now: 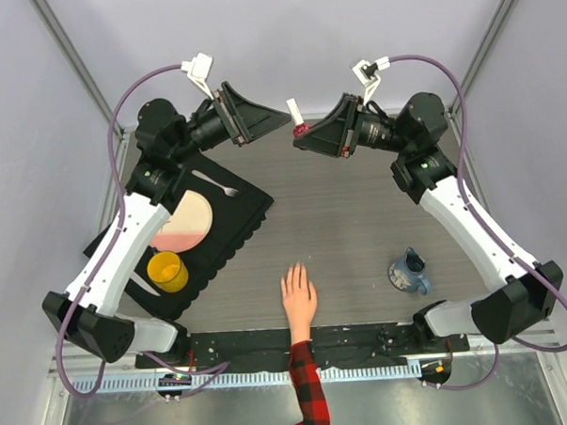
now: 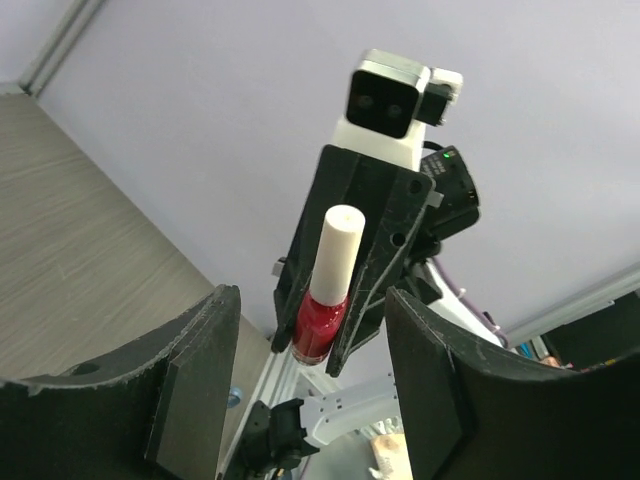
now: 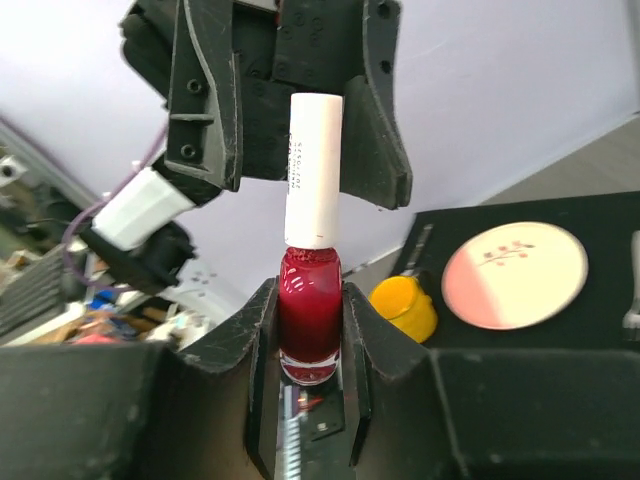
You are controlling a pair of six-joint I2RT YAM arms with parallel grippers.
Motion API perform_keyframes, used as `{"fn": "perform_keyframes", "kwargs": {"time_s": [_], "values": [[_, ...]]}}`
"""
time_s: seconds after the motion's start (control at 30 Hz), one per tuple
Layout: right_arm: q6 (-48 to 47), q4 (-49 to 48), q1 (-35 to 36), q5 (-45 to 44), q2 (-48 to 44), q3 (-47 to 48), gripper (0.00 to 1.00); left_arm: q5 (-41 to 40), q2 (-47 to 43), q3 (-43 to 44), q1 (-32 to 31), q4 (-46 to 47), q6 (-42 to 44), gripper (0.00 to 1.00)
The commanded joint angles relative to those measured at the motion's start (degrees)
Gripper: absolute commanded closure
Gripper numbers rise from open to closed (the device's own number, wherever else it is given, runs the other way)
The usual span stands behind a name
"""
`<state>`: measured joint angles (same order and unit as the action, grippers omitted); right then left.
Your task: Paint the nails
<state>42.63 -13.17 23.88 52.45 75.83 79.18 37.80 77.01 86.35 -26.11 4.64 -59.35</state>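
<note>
Right gripper (image 3: 310,300) pinches the polish bottle (image 3: 309,325) upright, left gripper (image 1: 275,119) gapes empty beside its cap (image 3: 313,170) (nails (image 1: 293,268) well apart).

Bright, even lighting; soft wrist-view foregrounds.

The right fingers (image 3: 262,345) clamp the upright, white-capped red polish bottle (image 3: 310,325).

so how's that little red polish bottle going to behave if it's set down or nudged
The nail polish bottle looks glassy and smooth, so probably slippery and breakable; the right gripper pinches only its body. Its tall white cap over a small base suggests it tips easily, then rolls.
</note>
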Motion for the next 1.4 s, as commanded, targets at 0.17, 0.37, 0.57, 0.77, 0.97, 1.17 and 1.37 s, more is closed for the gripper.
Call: {"fn": "perform_keyframes", "kwargs": {"time_s": [0.17,0.37,0.57,0.77,0.97,1.17,1.37], "values": [[14.76,-17.51,-0.32,8.73,1.95,-0.60,0.99,5.79,1.47,4.00,-0.96,7.13,-2.87,0.38],[12.66,-14.88,-0.32,7.94,2.04,-0.43,0.99,5.71,2.88,5.41,-2.19,5.90,-2.26,0.49],[5.03,-6.28,-0.41,4.61,1.25,1.06,0.99,5.88,3.85,7.61,-2.72,3.62,-0.86,0.69],[-29.26,29.74,12.27,-51.00,-4.18,10.11,0.99,-1.74,3.59,11.55,-3.94,-9.89,7.55,1.00],[-41.57,26.53,33.34,-86.64,-4.65,10.12,0.99,-12.05,0.94,9.63,-8.17,-13.61,11.19,1.00],[-40.26,22.66,32.55,-74.08,-5.87,7.84,0.99,-10.64,0.33,9.11,-8.17,-13.26,11.01,0.99],[-33.59,22.40,26.06,-59.24,-7.45,5.99,0.99,-8.80,-2.30,6.74,-7.73,-12.03,11.54,0.48]]}}
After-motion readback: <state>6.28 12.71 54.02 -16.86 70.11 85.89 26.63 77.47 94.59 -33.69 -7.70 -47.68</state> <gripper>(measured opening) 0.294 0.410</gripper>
